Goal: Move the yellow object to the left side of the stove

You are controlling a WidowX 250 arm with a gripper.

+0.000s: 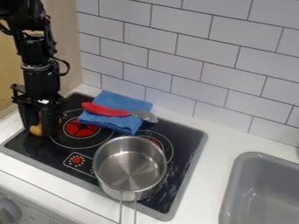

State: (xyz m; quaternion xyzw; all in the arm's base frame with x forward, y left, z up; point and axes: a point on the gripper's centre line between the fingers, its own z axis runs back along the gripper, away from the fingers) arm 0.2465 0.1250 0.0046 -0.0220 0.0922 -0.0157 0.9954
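1. The small yellow object (pixel 36 130) is held between the jaws of the black two-finger gripper (pixel 38 127), low over the left side of the black glass stove (pixel 183 144).
2. A blue cloth (pixel 119 101) is laid at the stove's back, and a red-handled spoon (pixel 106 110) is rested across it.
3. A shiny metal saucepan (pixel 130 168) is placed near the stove's front, its handle pointed frontward.
4. A grey sink (pixel 232 192) is set into the white tabletop (pixel 209 175), right of the stove.
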